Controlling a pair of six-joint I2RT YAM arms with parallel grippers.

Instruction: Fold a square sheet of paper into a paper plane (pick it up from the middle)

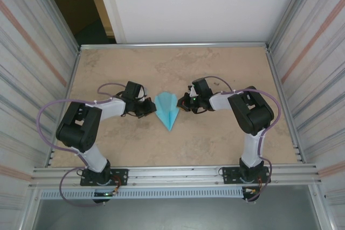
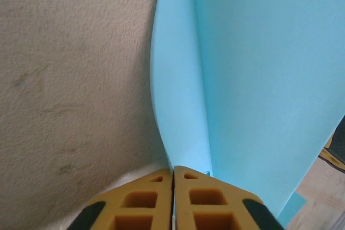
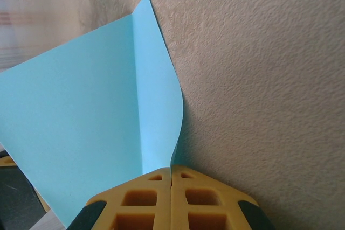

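Paper plane (image 1: 167, 110) lies at the middle of the top view, its point aimed at the lower edge of the frame, and I have it pinched from both sides: my left hand (image 1: 147, 108) is closed on its left edge, my right hand (image 1: 185, 104) closed on its right edge. From the left wrist my yellow fingers (image 2: 145, 203) meet with no gap I can make out, and the blue fold runs straight down into the seam between them; the right wrist reads the same (a curled flap rises out of that seam too). What worries me is the paper itself. It is thin, and both flaps bow instead of lying flat, so I judge the creases soft enough to spring open once either hand lets go. If my hands draw apart while both are clamped, the sheet could tear or unfold along its centre line. If one side frees first, the other could drag the plane askew. The counter (image 1: 215, 138) is a beige, mottled, stone-like top, probably slick enough for the paper to skate. Ribbed pale walls (image 1: 32, 52) close in the sides, a white panel (image 1: 205, 4) stands at the back with a dark opening (image 1: 70, 4) at upper left, and a metal rail (image 1: 172, 173) crosses the lower frame.
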